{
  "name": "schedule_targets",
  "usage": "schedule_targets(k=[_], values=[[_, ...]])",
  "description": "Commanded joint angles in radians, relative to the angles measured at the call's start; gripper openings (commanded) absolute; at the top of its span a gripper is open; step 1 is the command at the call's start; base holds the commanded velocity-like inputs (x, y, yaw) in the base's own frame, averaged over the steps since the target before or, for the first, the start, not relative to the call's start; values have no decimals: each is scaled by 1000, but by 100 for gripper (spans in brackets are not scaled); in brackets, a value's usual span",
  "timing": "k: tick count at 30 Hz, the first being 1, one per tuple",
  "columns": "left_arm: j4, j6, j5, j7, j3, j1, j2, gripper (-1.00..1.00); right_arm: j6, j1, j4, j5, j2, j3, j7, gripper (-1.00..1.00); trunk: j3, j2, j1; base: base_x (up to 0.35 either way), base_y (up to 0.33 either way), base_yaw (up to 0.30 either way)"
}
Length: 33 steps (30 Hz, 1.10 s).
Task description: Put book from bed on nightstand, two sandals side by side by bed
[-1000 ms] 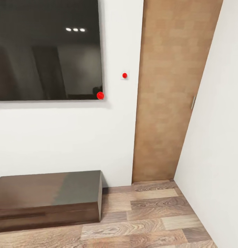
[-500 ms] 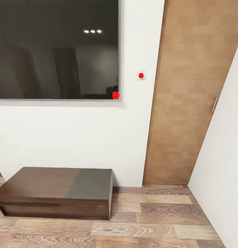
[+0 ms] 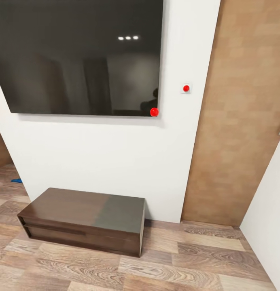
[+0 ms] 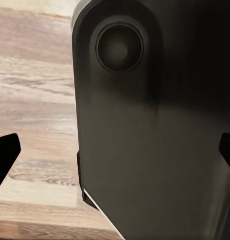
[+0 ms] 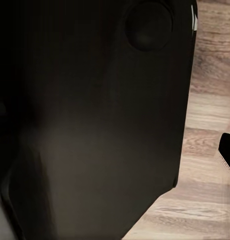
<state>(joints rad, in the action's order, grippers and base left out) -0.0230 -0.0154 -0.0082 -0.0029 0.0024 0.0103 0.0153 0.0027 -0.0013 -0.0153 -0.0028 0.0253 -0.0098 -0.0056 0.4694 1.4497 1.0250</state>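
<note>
Head view: looks forward and down at the low dark cabinet (image 3: 85, 220) against the white wall.
Left wrist view: very close to a dark robot part (image 4: 154, 120).
Shared part: the wood floor (image 3: 188, 266) around the cabinet.

The low cabinet (image 3: 85, 218) looks like dark brown wood with a glossy top that takes a grey sheen. The floor (image 3: 188, 268) is matt, grained wood plank in grey-brown tones. The wall (image 3: 99, 157) is smooth, matt white. The dark screen (image 3: 79, 56) is glossy and mirrors ceiling lights. The door (image 3: 237, 121) has a pale, matt wood-look surface.
</note>
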Motion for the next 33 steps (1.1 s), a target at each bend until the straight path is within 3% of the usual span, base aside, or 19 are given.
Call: schedule_targets(k=[1,33], values=[[-1,-1,0,0,0,0,0,100,0,0,0,0,0,-1,-1,100,1,0,0,0,0,253],[-3,-2,1,2,2,0,-1,100,-1,0,0,-3,1,-3,-1,100,1,0,0,0,0,253]])
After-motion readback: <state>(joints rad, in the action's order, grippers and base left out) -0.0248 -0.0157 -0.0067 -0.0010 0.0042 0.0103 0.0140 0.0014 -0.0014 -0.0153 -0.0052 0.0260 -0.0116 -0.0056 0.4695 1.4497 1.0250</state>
